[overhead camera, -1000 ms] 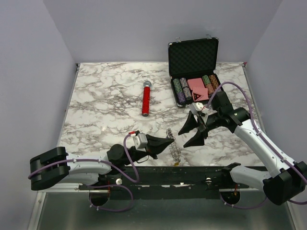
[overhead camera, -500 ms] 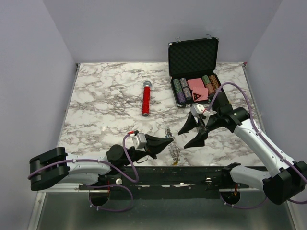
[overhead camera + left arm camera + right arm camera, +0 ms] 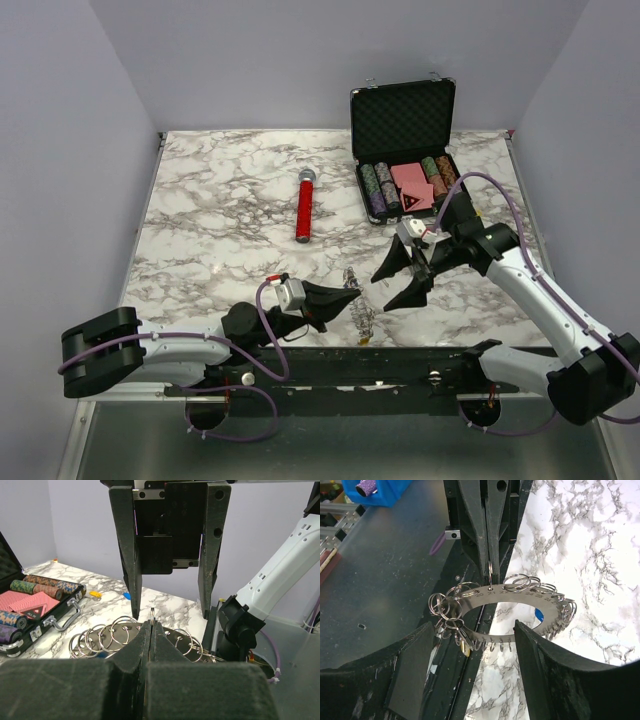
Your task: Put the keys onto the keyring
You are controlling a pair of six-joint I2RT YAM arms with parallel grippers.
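the left gripper (image 3: 353, 292) is pinched shut on one small loop at the rim of the keyring (image 3: 520, 597). the keyring sits near the front edge of the marble table (image 3: 220, 230), between the two arms. i can't tell if its low side touches the marble. the right gripper (image 3: 394, 285) hovers just beside it, fingers spread wide, holding nothing.

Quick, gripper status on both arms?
Left gripper: closed, pinching one small split ring of the flat grey metal keyring.
Right gripper: open, holding nothing.
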